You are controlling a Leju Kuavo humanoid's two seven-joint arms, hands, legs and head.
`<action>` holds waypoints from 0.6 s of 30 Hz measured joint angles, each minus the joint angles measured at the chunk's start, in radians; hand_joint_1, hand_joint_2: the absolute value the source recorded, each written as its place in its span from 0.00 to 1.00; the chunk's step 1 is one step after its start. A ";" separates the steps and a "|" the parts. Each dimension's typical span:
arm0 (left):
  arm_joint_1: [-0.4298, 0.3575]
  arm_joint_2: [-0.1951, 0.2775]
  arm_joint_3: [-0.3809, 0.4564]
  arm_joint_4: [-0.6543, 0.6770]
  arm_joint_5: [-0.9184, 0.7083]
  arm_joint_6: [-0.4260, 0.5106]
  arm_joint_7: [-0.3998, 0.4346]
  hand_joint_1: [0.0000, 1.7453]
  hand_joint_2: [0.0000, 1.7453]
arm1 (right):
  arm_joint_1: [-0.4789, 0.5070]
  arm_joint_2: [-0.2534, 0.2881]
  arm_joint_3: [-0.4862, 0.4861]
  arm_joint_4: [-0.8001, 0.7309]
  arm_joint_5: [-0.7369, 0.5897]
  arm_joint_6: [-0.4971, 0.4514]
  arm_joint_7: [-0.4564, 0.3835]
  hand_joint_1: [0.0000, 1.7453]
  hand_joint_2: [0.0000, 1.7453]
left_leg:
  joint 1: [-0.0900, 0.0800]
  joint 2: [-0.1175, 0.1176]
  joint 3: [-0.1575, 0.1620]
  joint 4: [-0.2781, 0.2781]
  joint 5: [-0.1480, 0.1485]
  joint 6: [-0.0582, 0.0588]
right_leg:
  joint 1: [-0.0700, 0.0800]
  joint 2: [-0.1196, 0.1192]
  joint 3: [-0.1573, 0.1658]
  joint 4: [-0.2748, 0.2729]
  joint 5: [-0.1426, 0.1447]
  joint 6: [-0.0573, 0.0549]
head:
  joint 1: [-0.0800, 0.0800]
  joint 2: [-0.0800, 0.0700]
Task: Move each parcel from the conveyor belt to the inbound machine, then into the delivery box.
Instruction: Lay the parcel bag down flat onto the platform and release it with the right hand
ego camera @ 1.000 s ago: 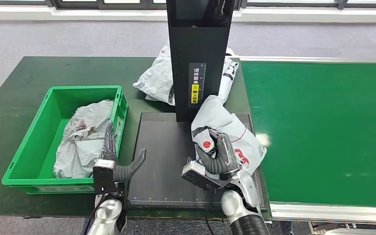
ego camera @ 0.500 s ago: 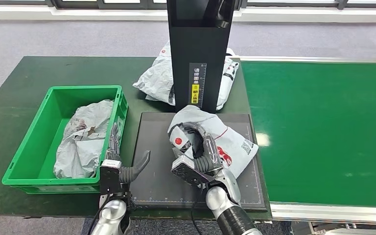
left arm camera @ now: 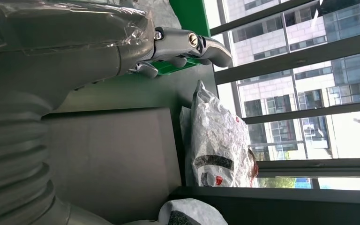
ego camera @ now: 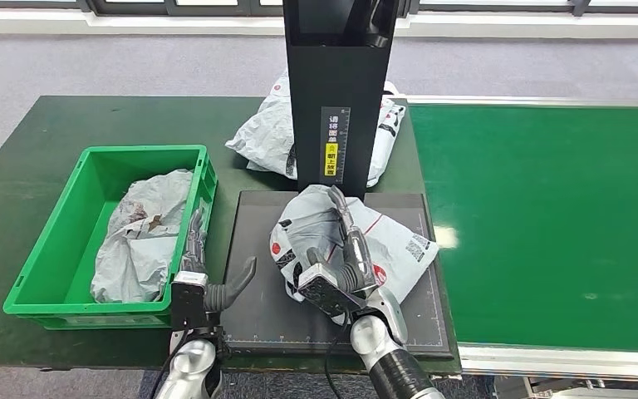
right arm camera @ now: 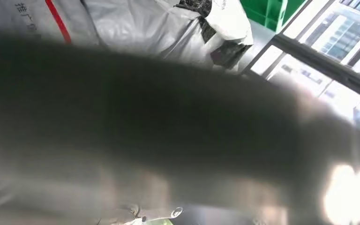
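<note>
1. The right hand [ego camera: 342, 264] rests on the grey parcel [ego camera: 395, 241], with its fingers [ego camera: 342, 218] stretched out flat over the top; whether they grip it cannot be told.
2. This parcel lies on the black platform [ego camera: 253, 224] of the inbound machine [ego camera: 339, 91], in front of its column.
3. The left hand [ego camera: 203, 278] holds nothing, with fingers spread, beside the green box [ego camera: 46, 249].
4. A second parcel [ego camera: 141, 237] lies inside the green box.
5. A third parcel [ego camera: 262, 133] lies on the worktop [ego camera: 33, 141] behind the column.
</note>
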 joint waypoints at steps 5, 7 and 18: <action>0.000 0.000 0.000 0.003 -0.001 0.008 0.000 0.00 1.00 | 0.009 0.000 -0.004 -0.045 0.006 0.001 -0.037 0.00 0.00 | 0.000 0.000 0.000 0.000 0.000 0.000 | 0.000 0.000 0.000 0.000 0.000 0.000 | 0.000 0.000; 0.000 0.000 0.000 0.002 -0.003 0.012 0.000 0.00 1.00 | 0.015 0.000 -0.007 -0.084 0.067 -0.058 -0.031 0.00 0.00 | 0.000 0.000 0.000 0.000 0.000 0.000 | 0.000 0.000 0.000 0.000 0.000 0.000 | 0.000 0.000; 0.003 0.001 -0.050 -0.114 -0.112 0.059 -0.001 0.00 1.00 | 0.145 -0.022 -0.128 -0.684 0.247 -0.290 -0.118 0.00 1.00 | -0.001 0.001 0.001 0.001 -0.001 0.001 | -0.001 0.001 -0.001 0.000 0.000 0.000 | 0.000 0.000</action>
